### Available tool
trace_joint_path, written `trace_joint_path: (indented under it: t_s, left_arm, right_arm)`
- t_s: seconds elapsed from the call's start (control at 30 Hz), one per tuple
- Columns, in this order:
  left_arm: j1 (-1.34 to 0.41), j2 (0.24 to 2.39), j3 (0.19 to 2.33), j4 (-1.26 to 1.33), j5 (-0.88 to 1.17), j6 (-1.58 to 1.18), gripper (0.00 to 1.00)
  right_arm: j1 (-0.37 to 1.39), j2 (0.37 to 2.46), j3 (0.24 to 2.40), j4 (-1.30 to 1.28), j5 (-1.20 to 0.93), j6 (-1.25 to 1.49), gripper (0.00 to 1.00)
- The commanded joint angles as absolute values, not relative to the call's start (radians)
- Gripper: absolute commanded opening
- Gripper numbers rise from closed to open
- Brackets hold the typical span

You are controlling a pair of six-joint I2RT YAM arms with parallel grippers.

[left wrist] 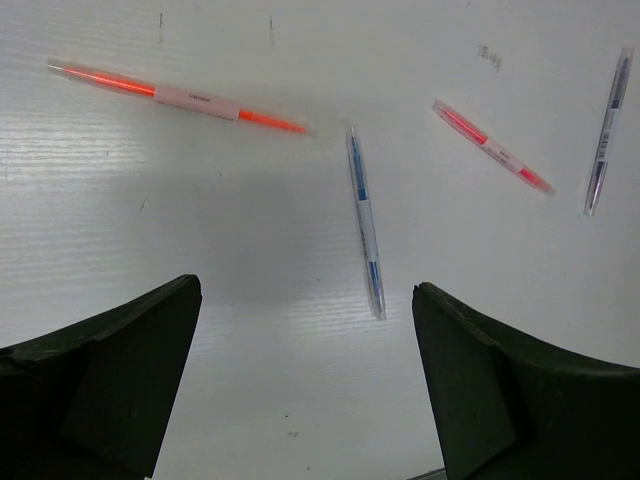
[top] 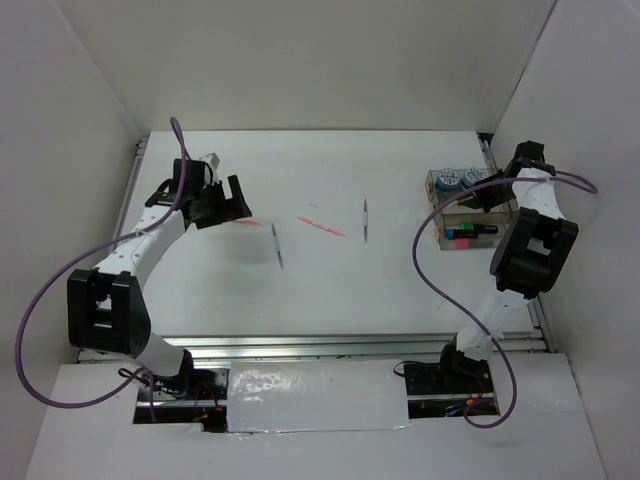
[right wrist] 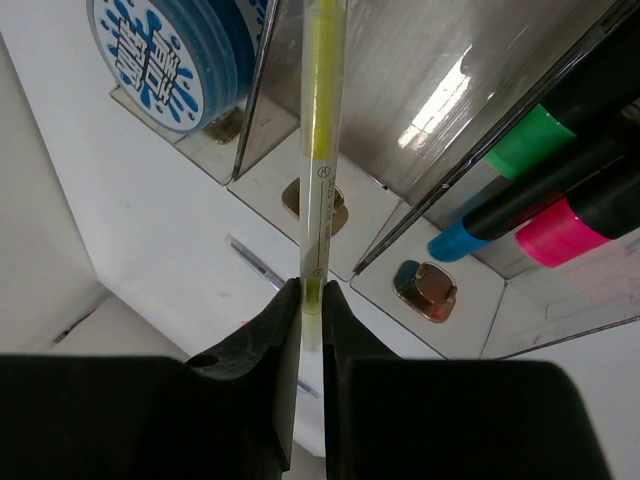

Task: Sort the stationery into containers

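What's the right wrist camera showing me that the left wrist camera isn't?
Right wrist only: the right claw shut on a yellow stick at the clear tray, with blue round tubs in one compartment and highlighters in another.
Left wrist only: the open left claw above two orange sticks and two pens lying loose.
Both: the white table.

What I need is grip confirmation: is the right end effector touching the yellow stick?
Touching. Right wrist view: the right end effector pinches the yellow stick, no gap visible.

White arms (top: 150, 238), black joints (top: 105, 310), purple cables (top: 418, 245)
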State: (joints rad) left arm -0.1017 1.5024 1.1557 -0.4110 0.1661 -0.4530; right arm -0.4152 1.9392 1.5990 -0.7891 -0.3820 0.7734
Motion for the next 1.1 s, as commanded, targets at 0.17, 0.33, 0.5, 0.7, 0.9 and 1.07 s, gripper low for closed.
trace_joint_path:
  t_s: [0.17, 0.33, 0.5, 0.7, 0.9, 1.07]
  left_arm:
    - [-0.107, 1.513, 1.173, -0.388, 0.167, -0.466, 0.99]
    - [-0.106, 1.516, 1.178, -0.385, 0.170, -0.469, 0.99]
    - [-0.106, 1.491, 1.161, -0.371, 0.175, -0.463, 0.99]
    - [-0.109, 1.437, 1.144, -0.363, 0.167, -0.445, 0.99]
    - [-0.110, 1.399, 1.150, -0.397, 0.123, -0.399, 0.99]
    - [-0.107, 1.364, 1.137, -0.400, 0.153, -0.362, 0.99]
  right_arm:
    - [-0.430, 1.987, 1.632, -0.736, -0.385, 0.842, 0.33]
    - [-0.425, 1.991, 1.638, -0.732, -0.384, 0.835, 0.50]
    - [-0.384, 1.933, 1.652, -0.719, -0.471, 0.712, 0.39]
    - [-0.030, 1.757, 1.655, -0.687, -0.192, 0.332, 0.32]
    - [0.287, 1.851, 1.747, -0.793, 0.153, 0.078, 0.40]
    - [0.287, 2.097, 1.917, -0.937, 0.121, 0.049, 0.41]
